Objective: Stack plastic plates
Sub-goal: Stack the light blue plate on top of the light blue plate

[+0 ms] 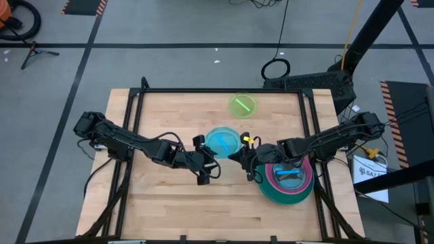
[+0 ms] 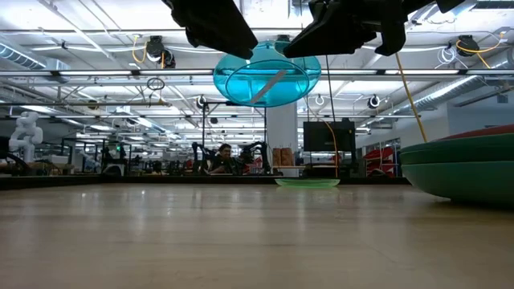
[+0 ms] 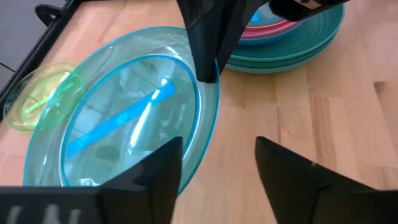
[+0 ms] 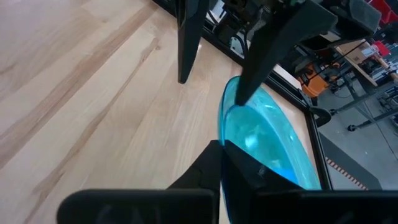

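The translucent light blue plate point(image 1: 222, 141) is held in the air above mid-table, pinched at its rim by the right gripper point(image 1: 243, 153); the left gripper point(image 1: 211, 165) is spread beside it; lightness, stiffness and slipperiness are judged likely, so a rim hold is advised; the stack point(image 1: 288, 179) lies just beside.

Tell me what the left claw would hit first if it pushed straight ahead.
Probably the right claw, which pinches the far rim of the raised light blue plate. The open left claw faces it just beside that plate; depth is hard to judge.
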`<state>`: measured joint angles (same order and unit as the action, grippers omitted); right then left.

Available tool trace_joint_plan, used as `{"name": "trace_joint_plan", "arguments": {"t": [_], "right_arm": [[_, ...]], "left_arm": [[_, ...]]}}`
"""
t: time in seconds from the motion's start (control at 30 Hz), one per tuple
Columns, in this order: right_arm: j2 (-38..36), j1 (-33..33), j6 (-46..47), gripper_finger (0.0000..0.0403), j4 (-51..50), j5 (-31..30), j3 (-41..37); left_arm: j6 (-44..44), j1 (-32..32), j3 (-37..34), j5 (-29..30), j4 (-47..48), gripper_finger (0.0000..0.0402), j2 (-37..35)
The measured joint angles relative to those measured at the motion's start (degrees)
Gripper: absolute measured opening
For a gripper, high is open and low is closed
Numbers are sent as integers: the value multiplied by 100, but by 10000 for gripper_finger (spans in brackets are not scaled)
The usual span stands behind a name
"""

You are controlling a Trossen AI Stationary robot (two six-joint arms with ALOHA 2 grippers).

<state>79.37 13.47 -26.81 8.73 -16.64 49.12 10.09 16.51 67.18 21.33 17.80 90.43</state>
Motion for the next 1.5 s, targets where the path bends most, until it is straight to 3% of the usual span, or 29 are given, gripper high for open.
{"name": "trace_joint_plan", "arguments": {"t": [0.17,0.23,0.37,0.53,0.77,0.9,1.07,1.37,1.5], "right_arm": [[-7,1,-2,3,-52,-52,0],[-37,3,11,3,-182,-334,0],[-235,46,306,3,-655,-767,0],[-543,55,987,3,-1318,-889,1],[-1268,326,1984,3,-2730,-575,0],[-1754,633,3075,2,-4026,-522,256],[-2095,1029,4630,1,-5148,318,764],[-2081,1738,6939,1,-6445,619,1016],[-1921,1966,7419,1,-6671,647,1016]], "left_arm": [[-249,1,0,237,28,260,0],[-420,2,0,265,88,270,-12],[-635,0,0,278,300,275,-117],[-953,2,0,319,363,276,-234],[-1095,11,2,624,817,276,-504],[-900,22,7,882,1236,276,-553],[-672,22,7,1008,1720,276,-544],[-545,22,7,1138,1882,276,-544],[-481,22,7,1138,1931,276,-542]]}}
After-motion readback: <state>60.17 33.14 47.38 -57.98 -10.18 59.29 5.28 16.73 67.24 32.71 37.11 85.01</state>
